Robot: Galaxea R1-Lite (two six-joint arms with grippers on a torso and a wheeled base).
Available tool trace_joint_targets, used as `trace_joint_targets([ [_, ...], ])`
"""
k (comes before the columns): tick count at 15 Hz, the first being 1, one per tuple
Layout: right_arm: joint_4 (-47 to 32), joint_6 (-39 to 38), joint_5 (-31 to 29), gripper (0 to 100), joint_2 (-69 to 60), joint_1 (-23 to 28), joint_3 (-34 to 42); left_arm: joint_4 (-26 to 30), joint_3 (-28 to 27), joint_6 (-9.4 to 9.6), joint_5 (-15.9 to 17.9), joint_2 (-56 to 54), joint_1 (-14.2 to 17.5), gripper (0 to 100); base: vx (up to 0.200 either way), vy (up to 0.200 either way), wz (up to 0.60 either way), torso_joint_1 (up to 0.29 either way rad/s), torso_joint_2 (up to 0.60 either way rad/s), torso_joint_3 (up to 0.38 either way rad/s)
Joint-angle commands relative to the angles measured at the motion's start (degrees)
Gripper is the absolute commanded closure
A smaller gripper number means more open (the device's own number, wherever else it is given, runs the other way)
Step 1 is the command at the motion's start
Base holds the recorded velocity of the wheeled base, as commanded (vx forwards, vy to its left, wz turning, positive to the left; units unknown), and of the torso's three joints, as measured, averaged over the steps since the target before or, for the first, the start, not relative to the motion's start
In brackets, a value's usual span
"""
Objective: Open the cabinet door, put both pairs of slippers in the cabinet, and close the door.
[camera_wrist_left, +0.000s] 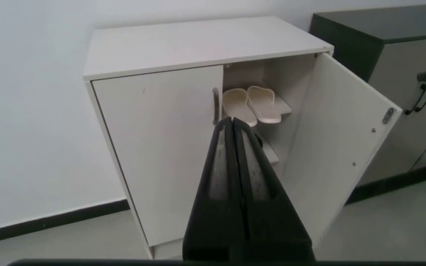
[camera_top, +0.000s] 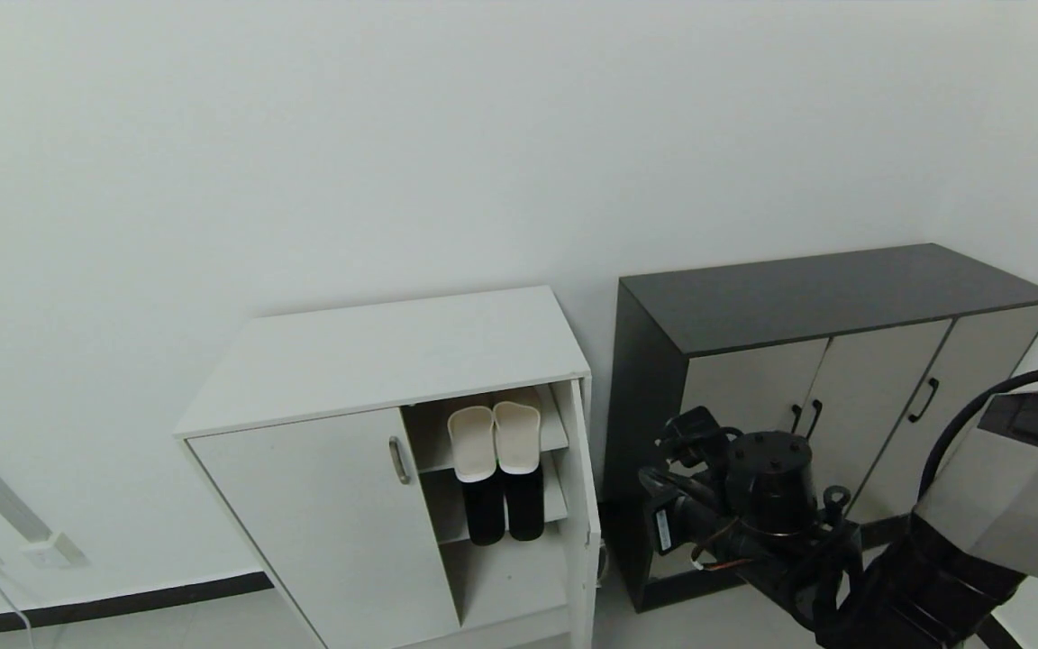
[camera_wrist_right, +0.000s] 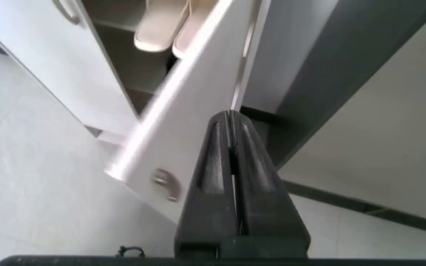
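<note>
Inside the white cabinet (camera_top: pixel 393 361), you have the white slippers (camera_top: pixel 495 440) on the upper shelf (camera_top: pixel 557 431) and the black slippers (camera_top: pixel 505 509) on the shelf below, both overhanging the front edges. Its right door (camera_wrist_left: pixel 346 140) stands open. Your left gripper (camera_wrist_left: pixel 232 120) is clenched on nothing, facing the opening. Your right gripper (camera_wrist_right: pixel 232 114), likewise clenched and empty, sits close to the open door's outer face.

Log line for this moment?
white cabinet door open | white slipper pair on upper shelf | black slipper pair on shelf below | left gripper shut, empty | right gripper shut, near door | remaining: close door
</note>
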State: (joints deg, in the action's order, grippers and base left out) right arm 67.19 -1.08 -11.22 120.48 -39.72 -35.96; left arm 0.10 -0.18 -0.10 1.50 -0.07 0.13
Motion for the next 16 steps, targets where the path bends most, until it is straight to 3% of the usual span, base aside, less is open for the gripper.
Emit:
trace_joint_targets([
  [1, 0.22, 0.03, -0.03, 100, 0.72, 0.08, 0.45, -0.01, 0.01, -0.08, -0.01, 0.07, 0.04, 100, 0.0, 0.0, 0.0, 0.0, 0.0, 0.0],
  [7, 0.74, 0.03, -0.03, 100, 0.72, 0.43, 0.28, -0.01, 0.01, 0.01, -0.01, 0.07, 0.04, 100, 0.0, 0.0, 0.0, 0.0, 0.0, 0.0],
  [13, 2.06, 0.38, 0.05, 100, 0.81, 0.96, 0.81, -0.01, 0.01, 0.1, -0.01, 0.07, 0.04, 100, 0.0, 0.0, 0.6, 0.0, 0.0, 0.002],
  [16, 3.82, 2.49, 0.05, 100, 0.99, 1.92, 1.51, -0.01, 0.01, 0.01, -0.01, 0.07, 0.04, 100, 0.0, 0.0, 0.0, 0.0, 0.0, 0.0],
])
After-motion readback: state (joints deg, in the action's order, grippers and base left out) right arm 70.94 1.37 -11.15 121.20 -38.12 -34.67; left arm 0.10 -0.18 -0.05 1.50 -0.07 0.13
